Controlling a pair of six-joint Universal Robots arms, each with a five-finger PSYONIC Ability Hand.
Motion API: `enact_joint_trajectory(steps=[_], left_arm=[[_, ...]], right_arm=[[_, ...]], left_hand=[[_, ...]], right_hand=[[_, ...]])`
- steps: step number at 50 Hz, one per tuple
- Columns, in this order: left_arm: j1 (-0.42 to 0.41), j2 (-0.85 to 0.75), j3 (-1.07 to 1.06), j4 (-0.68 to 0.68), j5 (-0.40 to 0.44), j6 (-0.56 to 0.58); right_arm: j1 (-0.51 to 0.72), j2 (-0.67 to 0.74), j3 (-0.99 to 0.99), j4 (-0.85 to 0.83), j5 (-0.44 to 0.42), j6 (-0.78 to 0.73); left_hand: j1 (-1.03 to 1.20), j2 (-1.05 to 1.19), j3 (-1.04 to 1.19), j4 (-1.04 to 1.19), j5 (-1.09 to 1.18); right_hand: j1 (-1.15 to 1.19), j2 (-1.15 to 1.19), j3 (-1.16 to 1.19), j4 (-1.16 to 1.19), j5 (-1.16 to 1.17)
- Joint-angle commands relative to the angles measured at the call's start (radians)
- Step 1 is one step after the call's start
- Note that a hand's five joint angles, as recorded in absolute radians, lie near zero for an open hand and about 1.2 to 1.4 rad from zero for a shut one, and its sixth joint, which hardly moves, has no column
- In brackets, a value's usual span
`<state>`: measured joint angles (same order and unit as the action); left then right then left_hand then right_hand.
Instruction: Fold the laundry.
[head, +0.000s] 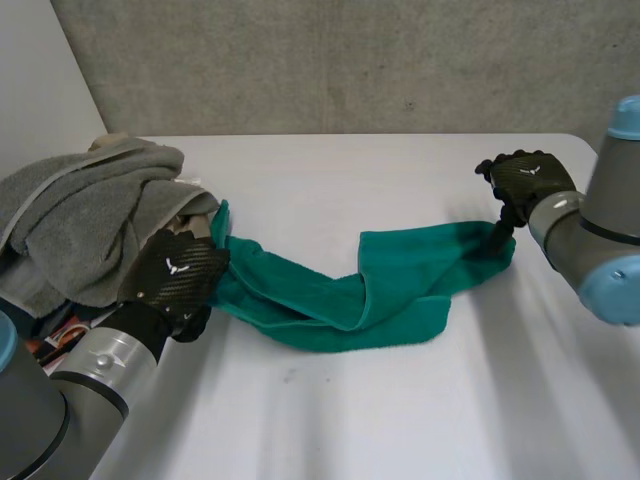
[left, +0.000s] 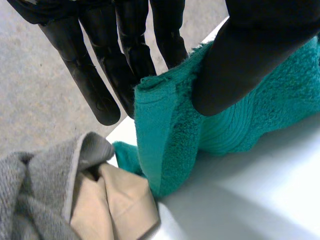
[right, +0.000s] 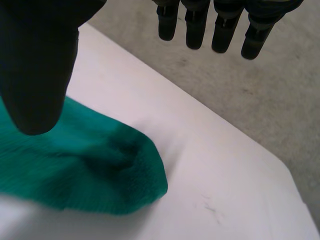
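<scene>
Fingers, head view: my left hand (head: 180, 272) sits on the left end of the teal terry towel (head: 400, 290), right beside the heaped grey towel pile (head: 90, 210). My right hand (head: 525, 180) hangs just above the towel's other end, over the white table (head: 400, 420).
Towel, head view: it lies bunched like a twisted rope across the table between both hands, with nothing folded yet.
Left wrist view: straight fingers (left: 100, 85) and thumb pinch a doubled hem of the towel (left: 170, 135). A beige cloth (left: 120, 200) and the grey pile (left: 30, 195) lie right against it.
Right wrist view: my fingers (right: 195, 25) are straight and held apart from the thumb, holding nothing. The towel's end (right: 90, 170) lies loose beneath the thumb.
Risk, one-sided pull: if I lift with the left alone, I judge the towel would drag and twist further, because its right end is free.
Risk, snag: the pinch is close to the pile, so I could tug the beige cloth or grey towels along.
Risk, thin hold: a pinch on the hem alone may slip.
</scene>
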<state>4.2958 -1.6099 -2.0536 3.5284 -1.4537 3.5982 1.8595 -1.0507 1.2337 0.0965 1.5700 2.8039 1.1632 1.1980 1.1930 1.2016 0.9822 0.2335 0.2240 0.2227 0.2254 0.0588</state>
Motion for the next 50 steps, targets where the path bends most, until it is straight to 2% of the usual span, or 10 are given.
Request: enact_joint_trajectory(steps=[1, 8, 17, 30, 32, 33, 35, 39, 43, 50], left_arm=[[-0.027, 0.057, 0.012, 0.000, 0.000, -0.006], [-0.041, 0.111, 0.023, 0.000, 0.000, -0.006], [-0.062, 0.119, 0.049, 0.000, -0.002, -0.007], [-0.064, 0.119, 0.116, 0.003, -0.007, -0.016], [-0.064, 0.119, 0.135, 0.004, -0.008, -0.024], [-0.064, 0.119, 0.145, 0.004, -0.008, -0.030], [-0.064, 0.119, 0.179, 0.004, -0.011, -0.050], [-0.062, 0.119, 0.248, 0.003, -0.014, -0.088], [-0.053, 0.119, 0.329, -0.002, -0.020, -0.111], [-0.041, 0.122, 0.453, -0.052, -0.034, -0.115]], right_arm=[[-0.003, -0.184, 0.243, 0.006, -0.067, -0.170], [-0.011, -0.216, 0.346, 0.115, -0.154, -0.172], [-0.005, -0.062, 0.336, -0.030, -0.240, 0.047], [0.043, 0.075, 0.267, -0.130, -0.232, 0.094], [0.044, 0.071, 0.267, -0.130, -0.232, 0.097], [0.043, 0.067, 0.267, -0.133, -0.231, 0.098], [0.037, 0.066, 0.267, -0.133, -0.231, 0.103], [0.027, -0.015, 0.274, -0.129, -0.222, 0.101], [0.018, -0.216, 0.274, -0.109, -0.225, 0.083], [-0.155, -0.471, 0.164, 0.067, -0.245, -0.070]], left_hand=[[0.233, 0.198, 0.203, 0.195, 0.240], [0.233, 0.198, 0.203, 0.195, 0.240], [0.233, 0.198, 0.203, 0.195, 0.240], [0.233, 0.198, 0.203, 0.195, 0.240], [0.233, 0.198, 0.203, 0.195, 0.240], [0.233, 0.198, 0.203, 0.195, 0.240], [0.233, 0.198, 0.203, 0.195, 0.240], [0.233, 0.198, 0.203, 0.195, 0.240], [0.233, 0.198, 0.203, 0.195, 0.240], [0.233, 0.198, 0.203, 0.195, 0.240]], right_hand=[[0.236, 0.245, 0.247, 0.244, 0.236], [0.318, 0.328, 0.329, 0.326, 0.318], [0.409, 0.419, 0.420, 0.417, 0.409], [0.485, 0.495, 0.496, 0.494, 0.486], [0.684, 0.693, 0.695, 0.692, 0.684], [1.057, 1.067, 1.068, 1.065, 1.057], [1.163, 1.172, 1.174, 1.171, 1.163], [1.163, 1.172, 1.174, 1.171, 1.163], [1.163, 1.172, 1.174, 1.171, 1.163], [1.163, 1.172, 1.174, 1.171, 1.163]])
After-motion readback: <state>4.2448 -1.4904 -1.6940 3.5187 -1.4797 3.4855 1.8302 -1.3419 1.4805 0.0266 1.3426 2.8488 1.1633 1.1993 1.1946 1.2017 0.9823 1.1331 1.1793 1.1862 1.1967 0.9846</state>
